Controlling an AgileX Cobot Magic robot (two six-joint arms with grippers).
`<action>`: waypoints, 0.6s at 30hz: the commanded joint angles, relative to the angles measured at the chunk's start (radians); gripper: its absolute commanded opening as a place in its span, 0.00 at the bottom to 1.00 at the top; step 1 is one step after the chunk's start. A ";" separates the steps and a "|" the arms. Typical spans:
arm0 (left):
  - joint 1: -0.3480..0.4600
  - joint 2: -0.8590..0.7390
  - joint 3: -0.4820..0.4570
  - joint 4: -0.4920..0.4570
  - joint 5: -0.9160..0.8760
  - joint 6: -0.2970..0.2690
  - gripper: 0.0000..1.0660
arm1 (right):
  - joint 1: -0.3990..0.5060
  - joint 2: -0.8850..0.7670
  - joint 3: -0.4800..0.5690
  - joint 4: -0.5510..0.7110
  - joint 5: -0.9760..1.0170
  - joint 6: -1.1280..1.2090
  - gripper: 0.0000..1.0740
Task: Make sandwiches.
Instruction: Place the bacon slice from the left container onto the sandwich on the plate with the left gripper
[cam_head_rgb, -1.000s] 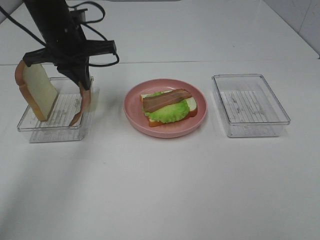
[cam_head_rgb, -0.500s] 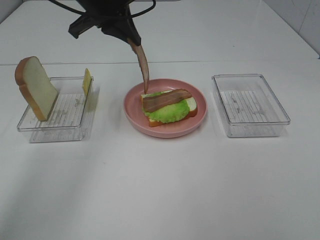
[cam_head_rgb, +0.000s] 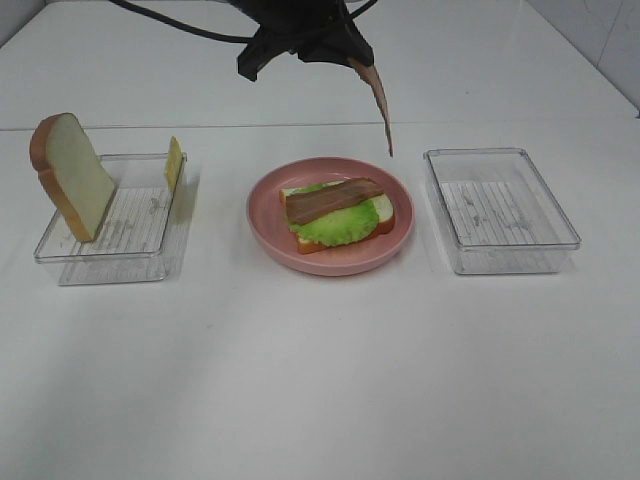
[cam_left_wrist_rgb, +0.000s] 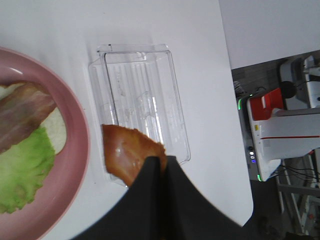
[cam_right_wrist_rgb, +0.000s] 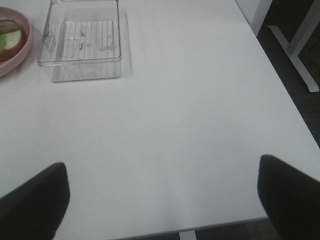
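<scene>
Hanging from the closed left gripper (cam_head_rgb: 350, 58), a bacon strip (cam_head_rgb: 383, 108) is pinched by its upper end between two black fingers (cam_left_wrist_rgb: 150, 180), which meet with no visible gap. The rest of the strip dangles free below them and tapers to a point. It is reddish brown with a paler, glossy streak and curves slightly along its length. Its tip shows between the plate (cam_head_rgb: 268, 232) and the right tray (cam_head_rgb: 500, 255) and touches neither; in the left wrist view it overlaps a corner of that tray.

Below the fingers and off to one side, the pink plate bears the partly built sandwich (cam_head_rgb: 335, 215):
- a square white bread slice (cam_head_rgb: 382, 210) with tan crust forms the base;
- ruffled green lettuce (cam_head_rgb: 330, 230) lies over it;
- a second strip (cam_head_rgb: 332, 198), brown, lies slantwise on top.

Well apart from the fingers, beyond the plate, stands the clear left tray (cam_head_rgb: 60, 255). A second slice (cam_head_rgb: 75, 175) stands on edge there, tilted, at the end farther from the fingers. A thin yellow cheese (cam_head_rgb: 174, 163) square stands upright against the wall nearer them.

The right gripper (cam_right_wrist_rgb: 161, 164) hangs over bare table (cam_head_rgb: 320, 380). Its dark fingers (cam_right_wrist_rgb: 35, 200) are spread wide and hold nothing. The ribbed, clear right tray lies ahead of them, with the plate's edge off to the left of it.
</scene>
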 joint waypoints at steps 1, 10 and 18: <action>-0.005 0.033 -0.006 -0.092 -0.035 0.063 0.00 | -0.004 -0.030 0.002 -0.003 -0.001 -0.010 0.92; -0.005 0.135 -0.006 -0.191 -0.036 0.107 0.00 | -0.004 -0.030 0.002 -0.003 -0.001 -0.010 0.92; 0.020 0.223 -0.006 -0.146 -0.023 0.120 0.00 | -0.004 -0.030 0.002 -0.003 -0.001 -0.010 0.92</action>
